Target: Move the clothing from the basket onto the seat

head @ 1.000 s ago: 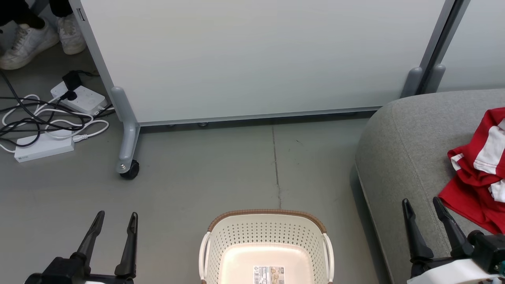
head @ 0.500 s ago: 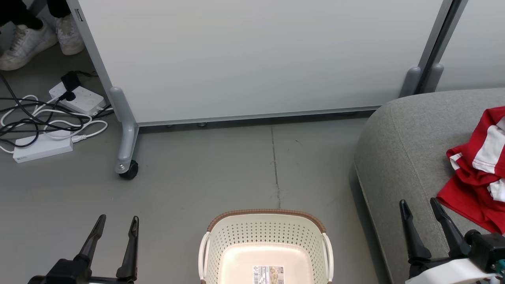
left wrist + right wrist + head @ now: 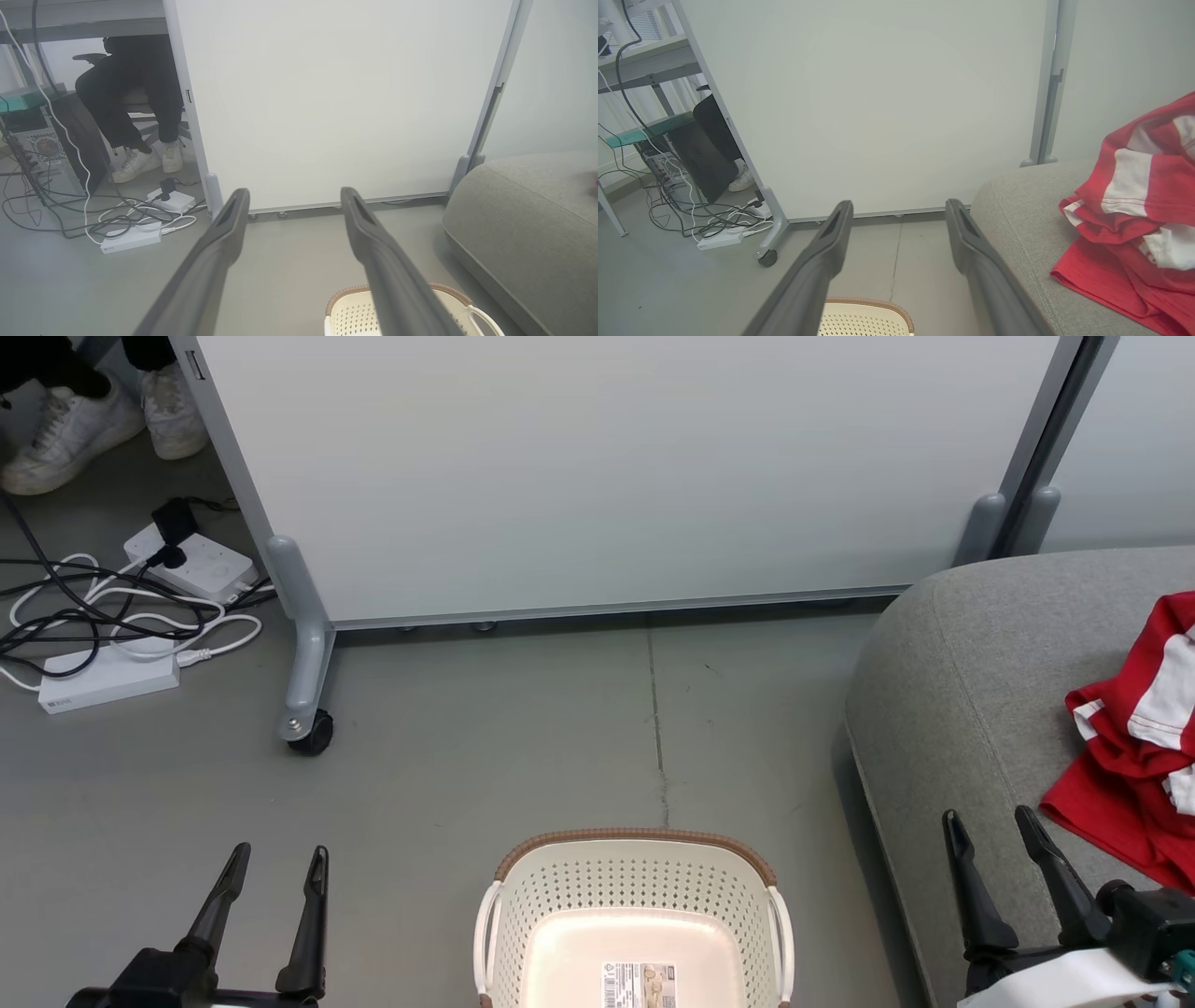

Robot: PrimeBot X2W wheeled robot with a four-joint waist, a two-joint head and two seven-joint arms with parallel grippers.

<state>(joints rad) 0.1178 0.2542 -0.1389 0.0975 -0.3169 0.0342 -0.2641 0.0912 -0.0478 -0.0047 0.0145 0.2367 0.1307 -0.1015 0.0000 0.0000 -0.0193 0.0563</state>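
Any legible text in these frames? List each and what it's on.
No text can be read.
Label on the bottom of the basket: print too small to read.
Grey mark on the white power strip: too small to read.

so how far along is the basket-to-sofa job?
Looks done: the red clothing lies heaped on the seat, and the basket shows a bare bottom with its label. In hand: nothing; the left gripper and right gripper are both open, apart from the fabric. Left: likely nothing, though the basket's near end is cut off in the head view.
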